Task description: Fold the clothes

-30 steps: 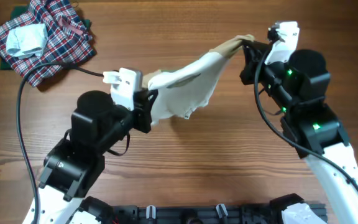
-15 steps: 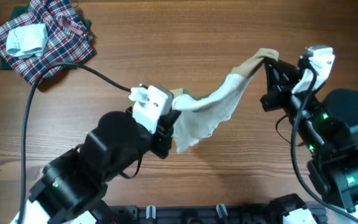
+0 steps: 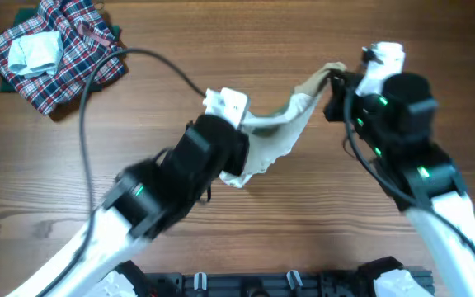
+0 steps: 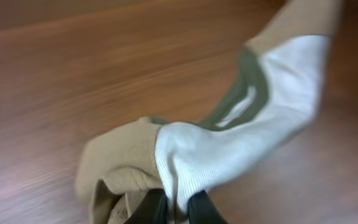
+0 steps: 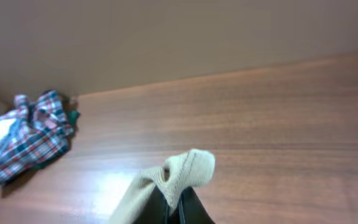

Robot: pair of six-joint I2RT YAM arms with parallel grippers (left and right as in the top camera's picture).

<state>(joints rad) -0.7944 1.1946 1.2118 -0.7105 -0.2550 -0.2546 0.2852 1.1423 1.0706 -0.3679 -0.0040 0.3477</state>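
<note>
Wood-grain table [image 3: 221, 49], brown, with a plain beige wall [image 5: 166, 37] behind it in the right wrist view. White-and-tan garment [image 3: 275, 136] is strung between the two arms around table centre and sags in the middle. It's lifted at both ends. Can't tell from overhead whether the lowest white edge touches the wood.

On the garment's left end, the left gripper [image 3: 239, 150] is just starting to open. The left wrist view is motion-blurred, but its dark fingers [image 4: 201, 208] are nearly together, with a bunched tan part and white fabric pinched between them. From there the white body runs up and to the right, with a dark green stripe along it, and ends in another tan section.

At the other end, the right gripper [image 3: 334, 76] is closed on a tan tip. In the right wrist view the tan fabric folds over the top of the closed jaws, above the table.

Far-left corner has a red-white-navy plaid garment [image 3: 64, 58] in a heap, with a small pale cloth [image 3: 35, 51] on top of it. Both are well apart from the arms. Black cable [image 3: 138, 54] arcs from the left arm over the table near that heap.
</note>
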